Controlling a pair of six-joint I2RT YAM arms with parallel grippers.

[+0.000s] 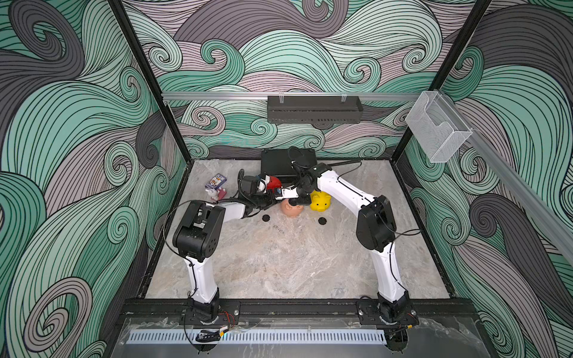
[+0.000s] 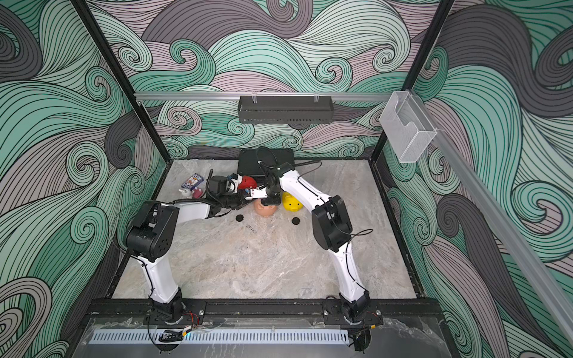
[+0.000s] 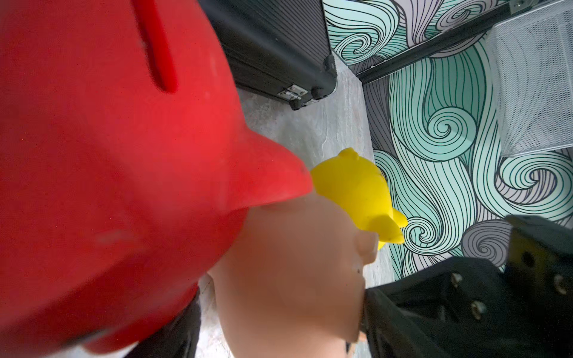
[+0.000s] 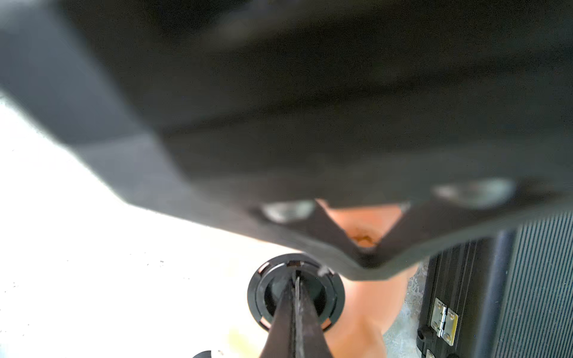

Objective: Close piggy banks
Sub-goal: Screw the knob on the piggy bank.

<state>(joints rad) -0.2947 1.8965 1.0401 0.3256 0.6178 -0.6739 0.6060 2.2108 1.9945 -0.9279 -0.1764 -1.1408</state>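
Note:
The peach-pink piggy bank (image 1: pixel 293 211) (image 3: pixel 294 279) lies belly up at mid table. My left gripper (image 1: pixel 280 201) (image 3: pixel 279 334) is open at it, a dark finger (image 3: pixel 403 322) on each side. My right gripper (image 1: pixel 299 203) (image 4: pixel 296 279) is shut, its tips pressed into a black round plug (image 4: pixel 260 297) seated in that pig's belly hole. The red piggy bank (image 1: pixel 273 183) (image 3: pixel 108 155) sits close against my left wrist, coin slot showing. Just right of the peach one stands the yellow piggy bank (image 1: pixel 321 201) (image 3: pixel 356 189).
Two loose black plugs (image 1: pixel 265 218) (image 1: pixel 322 221) lie on the marble table in front of the pigs. A black case (image 1: pixel 279 164) rests by the back wall. A card box (image 1: pixel 216 182) and a small white-pink figure (image 1: pixel 215 194) stand at back left.

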